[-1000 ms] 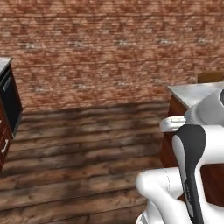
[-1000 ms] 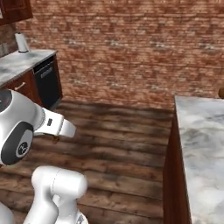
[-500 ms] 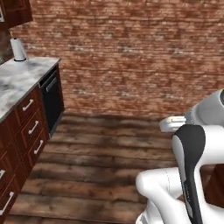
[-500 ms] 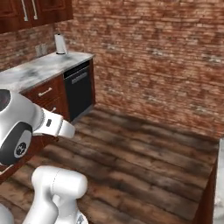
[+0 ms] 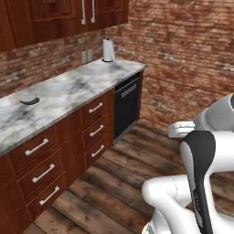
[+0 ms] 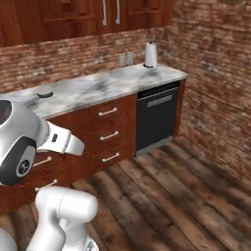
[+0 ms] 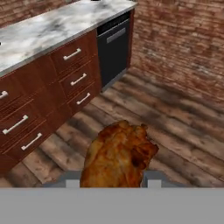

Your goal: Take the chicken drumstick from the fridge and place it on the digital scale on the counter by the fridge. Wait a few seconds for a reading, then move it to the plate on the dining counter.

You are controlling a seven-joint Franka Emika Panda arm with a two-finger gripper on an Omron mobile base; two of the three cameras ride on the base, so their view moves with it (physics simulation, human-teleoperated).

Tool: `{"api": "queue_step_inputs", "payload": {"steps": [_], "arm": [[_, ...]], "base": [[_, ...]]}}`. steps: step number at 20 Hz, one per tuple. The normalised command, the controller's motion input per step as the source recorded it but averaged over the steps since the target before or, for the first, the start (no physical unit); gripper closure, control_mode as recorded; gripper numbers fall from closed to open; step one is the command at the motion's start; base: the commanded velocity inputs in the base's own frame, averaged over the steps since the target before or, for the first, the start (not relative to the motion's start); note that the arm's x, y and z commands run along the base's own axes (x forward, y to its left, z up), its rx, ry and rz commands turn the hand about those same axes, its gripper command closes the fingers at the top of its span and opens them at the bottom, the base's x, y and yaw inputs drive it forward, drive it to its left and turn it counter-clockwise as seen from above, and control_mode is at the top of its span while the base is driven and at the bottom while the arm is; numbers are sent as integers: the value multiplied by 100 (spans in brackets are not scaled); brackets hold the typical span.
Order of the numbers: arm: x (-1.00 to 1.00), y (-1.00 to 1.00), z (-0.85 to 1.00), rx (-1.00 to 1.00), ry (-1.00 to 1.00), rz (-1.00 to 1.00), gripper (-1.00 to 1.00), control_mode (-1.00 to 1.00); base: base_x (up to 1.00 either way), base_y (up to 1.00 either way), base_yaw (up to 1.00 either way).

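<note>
One drumstick: the chicken drumstick (image 7: 117, 155) sits clamped in the gripper (image 7: 111, 181), carried above the wood floor (image 7: 175, 131).
Risk: a jolt while the base drives could shake it loose.
Count: one counter (image 5: 68, 93), one dishwasher (image 6: 157, 117), one paper-towel roll (image 5: 108, 50).

The chicken drumstick (image 7: 118, 155), a lumpy golden-brown roasted piece with glossy darker patches, hangs in the air over the wooden floor, well apart from the counter (image 5: 68, 89), a grey-white marble top over reddish-brown drawers with silver bar handles.
</note>
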Motion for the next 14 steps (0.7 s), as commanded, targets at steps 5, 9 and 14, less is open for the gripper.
{"api": "queue_step_inputs", "payload": {"steps": [5,9,14], "arm": [[0,0,0,0,0,0,100,100],[0,0,0,0,0,0,100,100],[0,0,0,0,0,0,100,100]], "base": [[100,-23,76],[100,-32,74],[100,-39,72]]}}
